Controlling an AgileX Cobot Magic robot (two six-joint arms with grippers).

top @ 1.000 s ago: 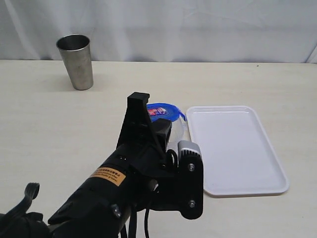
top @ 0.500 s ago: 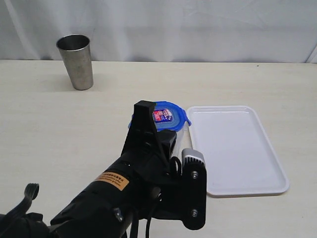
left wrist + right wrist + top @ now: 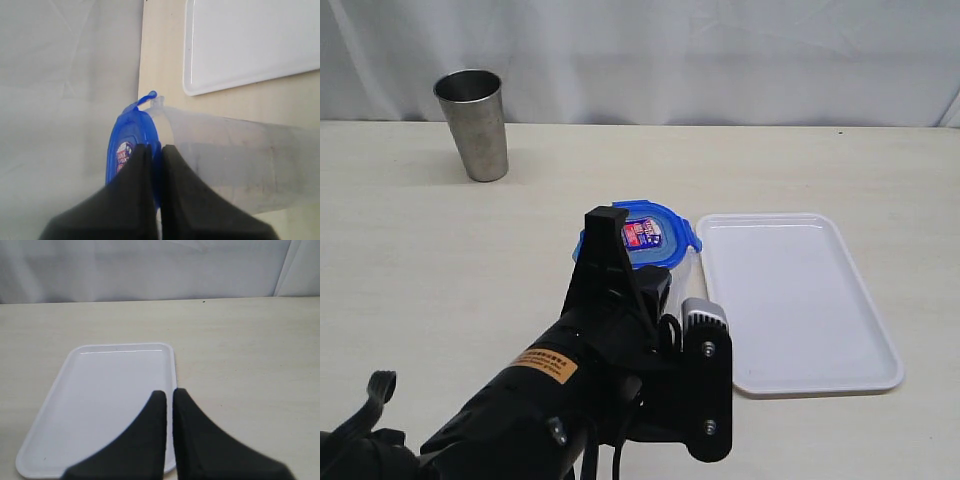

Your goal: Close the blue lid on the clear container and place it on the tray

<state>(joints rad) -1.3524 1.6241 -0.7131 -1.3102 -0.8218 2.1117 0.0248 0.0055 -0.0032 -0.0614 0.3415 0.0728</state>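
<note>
Both grippers look pinched together: left gripper point(image 3: 152, 165) against the rounded-square blue plastic lid point(image 3: 648, 234) atop the tall clear plastic container point(image 3: 225, 160), just beside the flat white tray point(image 3: 798, 300). Probably light, slick, tippy; I'd grab it mid-body

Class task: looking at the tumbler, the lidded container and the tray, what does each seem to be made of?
Tumbler: brushed grey metal, probably steel, dull sheen.
Clear container: see-through plastic; blue lid opaque glossy plastic.
Tray: smooth white plastic, it seems, with soft glare.
</note>
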